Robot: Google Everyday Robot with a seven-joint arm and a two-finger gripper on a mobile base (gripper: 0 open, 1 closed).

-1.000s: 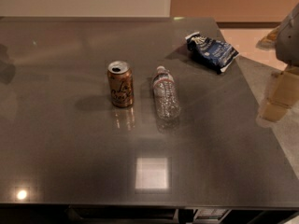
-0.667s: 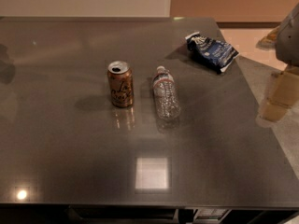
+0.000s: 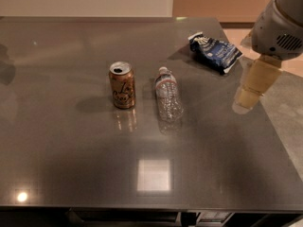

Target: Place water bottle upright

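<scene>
The water bottle (image 3: 168, 94) is a small clear ribbed plastic bottle with a white cap and a thin dark-red label band. It lies on its side near the middle of the grey table (image 3: 71, 145), cap pointing away from me. My gripper (image 3: 251, 91) hangs at the right side of the view over the table's right edge, well to the right of the bottle and apart from it. It holds nothing that I can see.
An orange-brown soda can (image 3: 122, 85) stands upright just left of the bottle. A crumpled blue snack bag (image 3: 215, 52) lies at the back right of the table. The table's right edge runs under the gripper.
The arm at the right has shifted slightly. The bottle, can and bag have not moved.
</scene>
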